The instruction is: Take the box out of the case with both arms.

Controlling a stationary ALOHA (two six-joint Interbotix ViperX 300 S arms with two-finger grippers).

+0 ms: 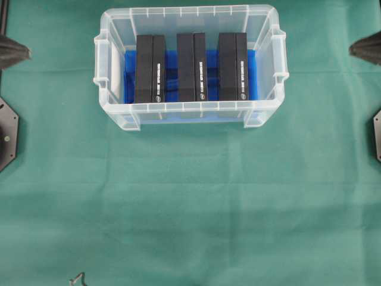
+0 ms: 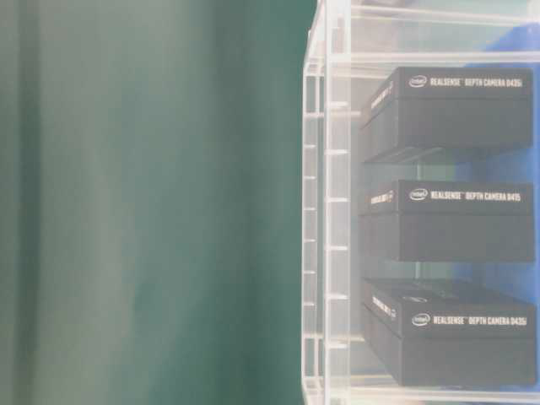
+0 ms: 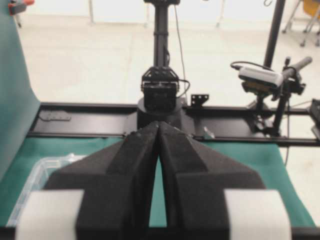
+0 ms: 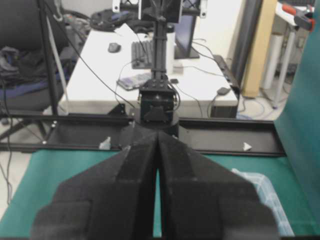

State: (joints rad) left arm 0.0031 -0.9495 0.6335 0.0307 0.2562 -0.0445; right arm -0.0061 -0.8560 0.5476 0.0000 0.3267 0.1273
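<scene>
Standing boxes [image 1: 191,67] (long axes front-to-back)

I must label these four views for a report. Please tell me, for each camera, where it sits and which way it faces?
Overhead: above, looking down on the case holding three black boxes; both grippers' tips show at the edges.
Table-level: low beside the case, seeing box labels; no robot part shows.
Left wrist: on the left gripper, shut, facing the opposite arm.
Right wrist: on the right gripper, shut, facing the opposite arm.
Shared: both wrist views catch a corner of the case.
</scene>
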